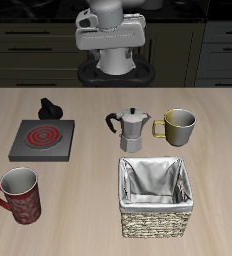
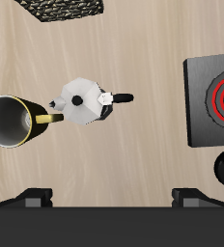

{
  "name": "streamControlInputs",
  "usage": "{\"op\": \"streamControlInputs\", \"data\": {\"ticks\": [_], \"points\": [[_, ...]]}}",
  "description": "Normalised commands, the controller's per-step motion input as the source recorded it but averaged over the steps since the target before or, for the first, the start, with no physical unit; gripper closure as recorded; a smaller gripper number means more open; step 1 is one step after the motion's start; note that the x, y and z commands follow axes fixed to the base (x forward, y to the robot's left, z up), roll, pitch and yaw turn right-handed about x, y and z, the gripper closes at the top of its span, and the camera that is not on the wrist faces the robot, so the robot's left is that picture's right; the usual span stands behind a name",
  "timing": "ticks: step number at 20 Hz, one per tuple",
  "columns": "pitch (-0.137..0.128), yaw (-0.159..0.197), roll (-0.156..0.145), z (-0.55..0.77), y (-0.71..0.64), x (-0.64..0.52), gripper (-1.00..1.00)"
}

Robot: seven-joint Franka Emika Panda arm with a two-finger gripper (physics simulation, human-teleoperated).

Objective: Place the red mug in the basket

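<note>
The red mug (image 1: 21,195) stands upright near the table's front edge, handle toward the table's side edge; it is out of the wrist view. The wicker basket (image 1: 156,212), lined with white-grey cloth, stands near the front edge, apart from the mug and holding nothing. A corner of its weave shows in the wrist view (image 2: 61,8). My gripper (image 1: 113,62) hangs high over the back of the table, far from the mug. Its fingers (image 2: 32,199) stand wide apart with nothing between them.
A silver moka pot (image 1: 131,127) (image 2: 85,99) and a smaller olive-yellow mug (image 1: 178,124) (image 2: 13,121) stand behind the basket. A dark hotplate with red rings (image 1: 41,138) (image 2: 215,101) lies behind the red mug, with a small black object (image 1: 50,107) behind it.
</note>
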Motion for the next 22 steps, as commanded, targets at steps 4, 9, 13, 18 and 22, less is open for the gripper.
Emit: {"op": "streamControlInputs", "data": {"ticks": [4, 9, 13, 18, 22], "points": [[0.029, -0.017, 0.008, 0.14, -0.24, 0.31, -1.00], [-0.010, -0.022, -0.030, 0.23, -0.32, 0.32, -1.00], [-0.017, -0.020, -0.028, 0.19, -0.30, 0.20, -1.00], [-0.048, 0.012, -0.083, 0.24, -0.43, 0.34, -1.00], [-0.021, 0.054, -0.035, 0.11, -0.20, 0.36, -1.00]]}}
